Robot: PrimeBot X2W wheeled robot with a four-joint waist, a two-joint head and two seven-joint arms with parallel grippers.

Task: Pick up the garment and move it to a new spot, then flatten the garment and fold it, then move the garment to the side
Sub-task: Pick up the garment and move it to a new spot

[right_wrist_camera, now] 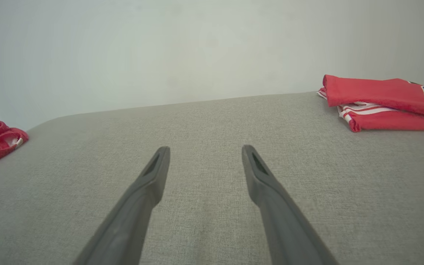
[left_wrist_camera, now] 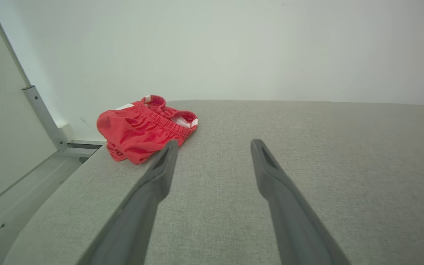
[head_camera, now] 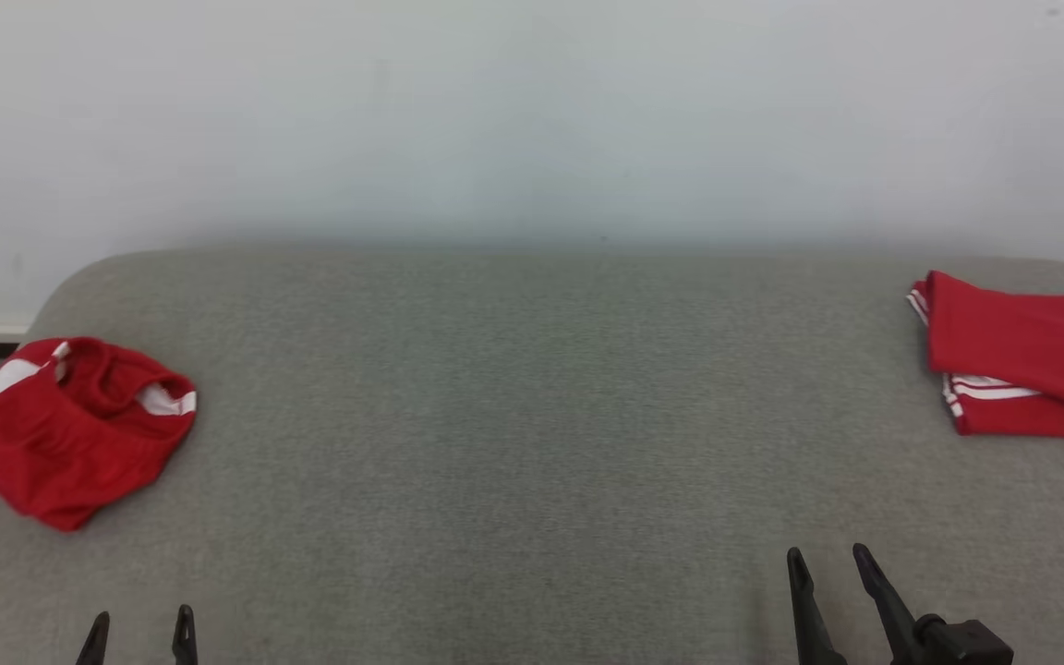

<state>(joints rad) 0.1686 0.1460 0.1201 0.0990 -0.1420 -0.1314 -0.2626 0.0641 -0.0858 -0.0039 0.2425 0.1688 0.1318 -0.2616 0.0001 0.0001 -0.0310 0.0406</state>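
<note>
A pale wall (head_camera: 532, 111) takes up the upper half of the head view. Below it, a grey fabric-covered worktop (head_camera: 532, 416) with rounded far corners spans the frame. At the right edge, toward the far side, lies a folded red jersey (head_camera: 1021, 360) with white stripes and dark lettering, partly cut off by the frame. At the middle left, near the worktop's left edge, sits the garment (head_camera: 75, 429), a crumpled red heap with white patches. At lower right, the right fingers (head_camera: 800, 591) stand apart and empty over bare fabric. At lower left, the tips of the left fingers (head_camera: 185, 633) are likewise spread and empty, well apart from the garment.
</note>
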